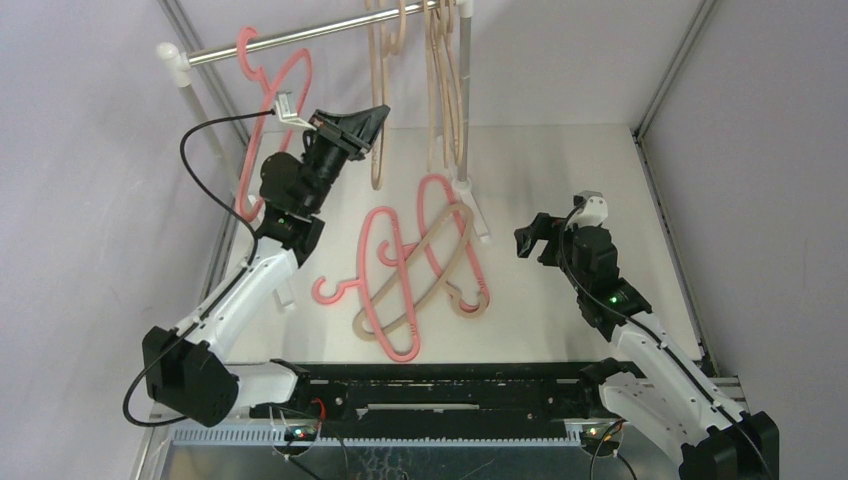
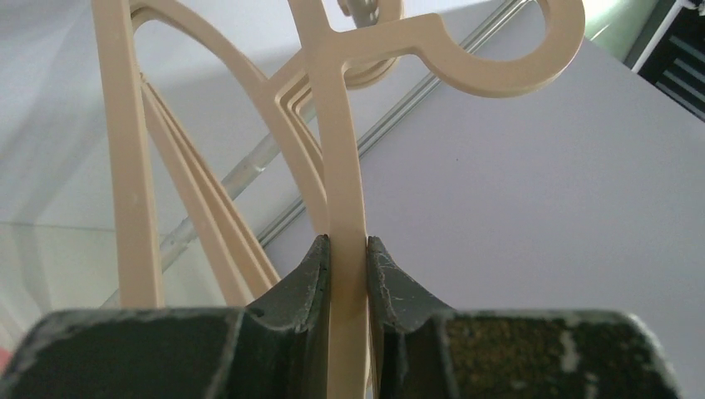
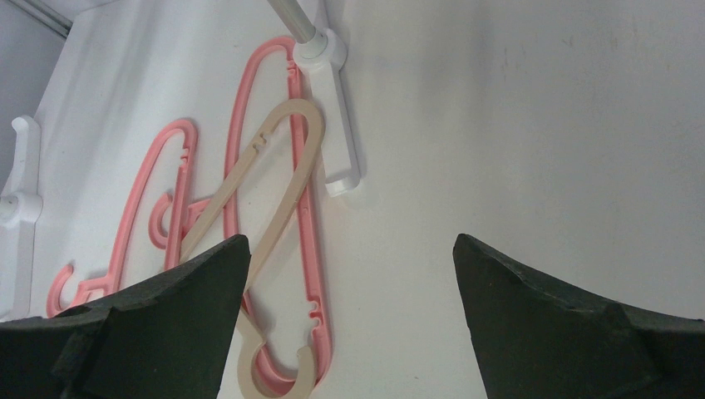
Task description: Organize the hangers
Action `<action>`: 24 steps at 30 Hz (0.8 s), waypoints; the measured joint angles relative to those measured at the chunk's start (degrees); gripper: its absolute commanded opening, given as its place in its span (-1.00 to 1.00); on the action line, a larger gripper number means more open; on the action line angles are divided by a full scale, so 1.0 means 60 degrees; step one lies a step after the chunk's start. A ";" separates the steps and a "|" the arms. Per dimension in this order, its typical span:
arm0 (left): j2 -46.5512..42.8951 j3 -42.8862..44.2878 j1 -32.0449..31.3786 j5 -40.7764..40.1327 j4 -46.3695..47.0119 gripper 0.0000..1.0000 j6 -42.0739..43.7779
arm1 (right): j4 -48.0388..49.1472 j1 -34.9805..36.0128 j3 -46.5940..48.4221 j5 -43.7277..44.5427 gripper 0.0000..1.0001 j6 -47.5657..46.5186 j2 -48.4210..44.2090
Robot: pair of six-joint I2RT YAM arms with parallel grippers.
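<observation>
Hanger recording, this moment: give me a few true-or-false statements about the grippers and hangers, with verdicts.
1. The left gripper is shut on a beige hanger. True.
2. The right gripper holds a pink hanger. False: it is open and empty above the table.
3. A rail-hung pink hanger hangs on the rail. True.
4. Only pink hangers lie on the table. False: a loose beige hanger lies across the two pink table hangers.

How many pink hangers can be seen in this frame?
3. The hung pink hanger is on the rail, toward its left end. The left pink hanger and right pink hanger lie crossed on the table, tangled with a beige hanger. None appears hidden.
</observation>
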 measured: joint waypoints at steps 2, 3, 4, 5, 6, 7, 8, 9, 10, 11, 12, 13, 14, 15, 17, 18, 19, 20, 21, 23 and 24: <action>0.0251 0.0317 0.0000 -0.0047 0.0066 -1.00 -0.0033 | 0.0000 -0.0004 0.0000 0.0000 1.00 0.0000 0.0004; 0.0375 0.0441 -0.0004 -0.0106 0.0076 -0.99 -0.0062 | 0.0004 -0.0004 0.0000 0.0000 1.00 0.0000 0.0004; 0.0506 0.0546 0.0000 -0.0171 0.0076 -1.00 -0.0102 | 0.0004 -0.0007 0.0000 0.0000 1.00 -0.0004 0.0007; 0.0616 0.0608 0.0000 -0.0222 0.0073 -0.99 -0.0113 | 0.0004 -0.0007 0.0000 0.0004 1.00 -0.0004 0.0007; 0.0747 0.0670 0.0000 -0.0291 0.0073 -1.00 -0.0146 | 0.0004 -0.0011 0.0000 0.0004 1.00 -0.0004 0.0007; 0.0863 0.0718 0.0000 -0.0372 0.0069 -1.00 -0.0168 | 0.0004 -0.0022 0.0000 0.0007 1.00 -0.0007 0.0011; 0.1002 0.0780 0.0000 -0.0433 0.0051 -0.99 -0.0182 | 0.0000 -0.0029 0.0000 0.0007 1.00 -0.0007 0.0011; 0.1144 0.0856 0.0000 -0.0477 0.0051 -1.00 -0.0186 | 0.0000 -0.0047 0.0000 0.0007 1.00 -0.0007 0.0011; 0.1293 0.0943 0.0000 -0.0528 0.0051 -0.99 -0.0197 | 0.0000 -0.0069 0.0000 0.0007 1.00 -0.0011 0.0015; 0.1475 0.1060 0.0000 -0.0579 0.0051 -1.00 -0.0226 | 0.0000 -0.0087 0.0004 0.0007 1.00 -0.0011 0.0018; 0.1610 0.1155 0.0000 -0.0608 0.0047 -0.99 -0.0255 | 0.0000 -0.0102 0.0004 0.0007 1.00 -0.0011 0.0025; 0.1749 0.1268 0.0000 -0.0616 0.0044 -1.00 -0.0280 | 0.0000 -0.0135 0.0004 0.0004 1.00 -0.0011 0.0029; 0.1905 0.1406 0.0000 -0.0623 0.0040 -0.99 -0.0331 | 0.0000 -0.0153 0.0004 0.0004 1.00 -0.0011 0.0036; 0.2058 0.1555 0.0000 -0.0627 0.0036 -1.00 -0.0357 | -0.0004 -0.0164 0.0004 0.0004 1.00 -0.0011 0.0036; 0.2339 0.1847 -0.0004 -0.0612 0.0036 -1.00 -0.0426 | -0.0004 -0.0197 0.0004 0.0004 1.00 -0.0011 0.0040; 0.2455 0.1967 -0.0004 -0.0612 0.0036 -0.99 -0.0433 | -0.0007 -0.0208 0.0004 0.0004 1.00 -0.0011 0.0044; 0.2546 0.2055 -0.0004 -0.0608 0.0029 -1.00 -0.0437 | -0.0011 -0.0215 0.0004 0.0004 1.00 -0.0011 0.0044; 0.2637 0.2135 -0.0011 -0.0612 0.0025 -1.00 -0.0444 | -0.0015 -0.0222 0.0004 0.0000 1.00 -0.0015 0.0044; 0.2699 0.2175 -0.0011 -0.0612 0.0022 -1.00 -0.0452 | -0.0018 -0.0226 0.0004 0.0004 1.00 -0.0011 0.0044; 0.2838 0.2262 -0.0018 -0.0619 -0.0033 -1.00 -0.0455 | -0.0026 -0.0259 0.0004 0.0004 1.00 -0.0015 0.0044; 0.2922 0.2313 -0.0026 -0.0623 -0.0080 -1.00 -0.0452 | -0.0044 -0.0277 0.0004 0.0004 1.00 -0.0015 0.0044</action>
